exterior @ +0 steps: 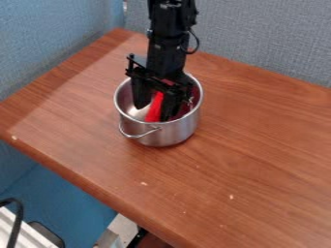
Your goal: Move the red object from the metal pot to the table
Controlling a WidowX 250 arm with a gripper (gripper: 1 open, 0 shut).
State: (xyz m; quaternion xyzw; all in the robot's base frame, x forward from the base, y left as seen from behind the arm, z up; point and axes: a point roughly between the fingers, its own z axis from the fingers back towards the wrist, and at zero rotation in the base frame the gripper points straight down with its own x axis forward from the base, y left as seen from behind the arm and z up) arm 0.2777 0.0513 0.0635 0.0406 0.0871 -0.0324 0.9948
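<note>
Camera view from above one corner shows the bright red elongated plastic block (157,105) leaning inside the small shiny round steel pot (158,127), which stands on the reddish-brown wood-grain tabletop (246,165) nearer its far edge than its near one. By that, nothing of the task is done: the block has yet to be grasped firmly, lifted over the rim and set down on bare wood. The black gripper (159,94) points almost straight down into the pot, its fingers (138,92) on either side of the block and partly drawn in. Whether they already press on the block, I cannot tell; the pot wall hides the tips.
</note>
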